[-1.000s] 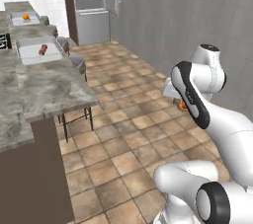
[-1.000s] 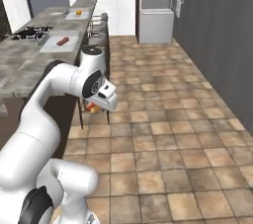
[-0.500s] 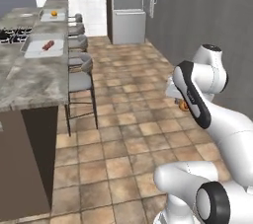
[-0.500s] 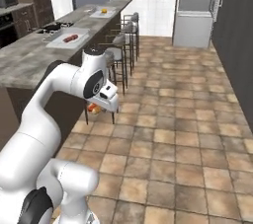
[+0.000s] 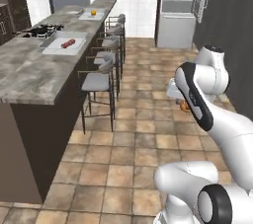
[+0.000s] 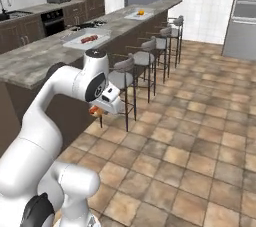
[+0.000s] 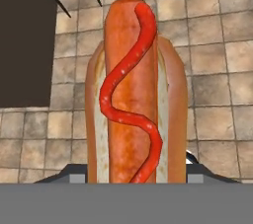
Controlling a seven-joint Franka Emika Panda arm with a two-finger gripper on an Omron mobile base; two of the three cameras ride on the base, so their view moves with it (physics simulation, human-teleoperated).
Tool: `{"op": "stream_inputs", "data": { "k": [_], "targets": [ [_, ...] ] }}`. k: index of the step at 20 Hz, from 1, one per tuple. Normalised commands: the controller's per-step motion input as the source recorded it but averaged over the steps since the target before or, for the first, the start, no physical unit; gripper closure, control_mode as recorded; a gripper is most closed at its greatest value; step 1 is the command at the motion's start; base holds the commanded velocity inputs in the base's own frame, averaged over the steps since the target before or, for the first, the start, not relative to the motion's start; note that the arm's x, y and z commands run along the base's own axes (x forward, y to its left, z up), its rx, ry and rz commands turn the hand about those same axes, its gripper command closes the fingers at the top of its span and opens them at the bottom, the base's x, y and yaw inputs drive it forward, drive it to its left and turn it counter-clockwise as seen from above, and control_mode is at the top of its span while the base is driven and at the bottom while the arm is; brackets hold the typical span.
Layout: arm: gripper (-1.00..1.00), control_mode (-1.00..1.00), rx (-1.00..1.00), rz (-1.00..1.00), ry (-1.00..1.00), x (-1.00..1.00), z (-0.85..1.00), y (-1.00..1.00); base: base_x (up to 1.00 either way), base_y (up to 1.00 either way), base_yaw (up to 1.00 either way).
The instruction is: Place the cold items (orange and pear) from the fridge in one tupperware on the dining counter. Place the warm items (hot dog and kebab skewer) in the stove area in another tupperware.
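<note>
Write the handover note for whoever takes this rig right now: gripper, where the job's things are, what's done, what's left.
Gripper: shut on the hot dog, carried over the tiled floor beside the bar stools.
Near tupperware on the counter: holds a reddish item, likely the kebab skewer.
Far tupperware: holds the orange; a pear is too small to make out.
Done: hot dog picked up.
Left: set the hot dog in the near tupperware; check the pear.
</note>
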Motion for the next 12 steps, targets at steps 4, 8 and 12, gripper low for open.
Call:
{"op": "stream_inputs", "data": {
  "k": [4, 8, 12],
  "targets": [
    [1.0, 1.0, 0.0, 0.0, 0.0, 0.0, 0.0, 0.0, 0.95, -0.57, 0.55],
    [1.0, 1.0, 0.0, 0.0, 0.0, 0.0, 0.0, 0.0, 0.82, -0.64, 0.61],
    [1.0, 1.0, 0.0, 0.0, 0.0, 0.0, 0.0, 0.0, 0.59, -0.78, 0.58]
  ]
}}
